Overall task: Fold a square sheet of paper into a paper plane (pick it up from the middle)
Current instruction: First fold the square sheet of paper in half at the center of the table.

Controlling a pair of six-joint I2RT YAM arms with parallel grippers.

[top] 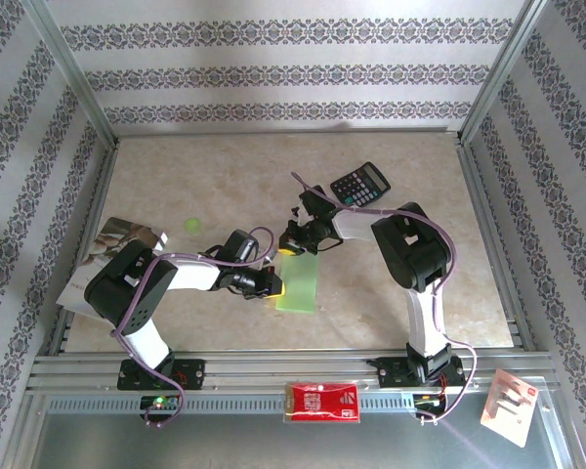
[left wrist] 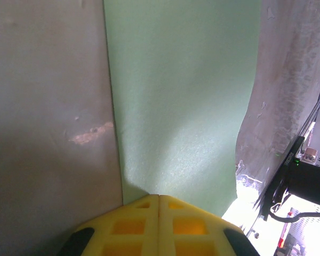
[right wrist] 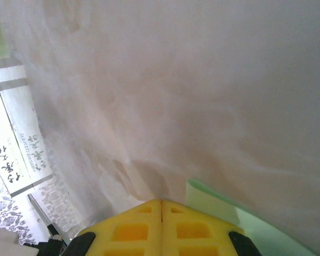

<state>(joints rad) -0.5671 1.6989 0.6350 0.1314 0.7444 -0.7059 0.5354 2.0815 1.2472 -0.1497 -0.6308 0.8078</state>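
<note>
On the table, dead centre, the sheet of paper lies a narrow strip; left gripper, fingers together, bears on its nine-o'clock edge, right gripper, likewise closed, at twelve, seemingly flattening a fold.

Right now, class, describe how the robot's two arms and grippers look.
Both the left arm and right arm have black joints, white links and a purple cable looping alongside. The left gripper and right gripper are yellow with square hollows.
</note>
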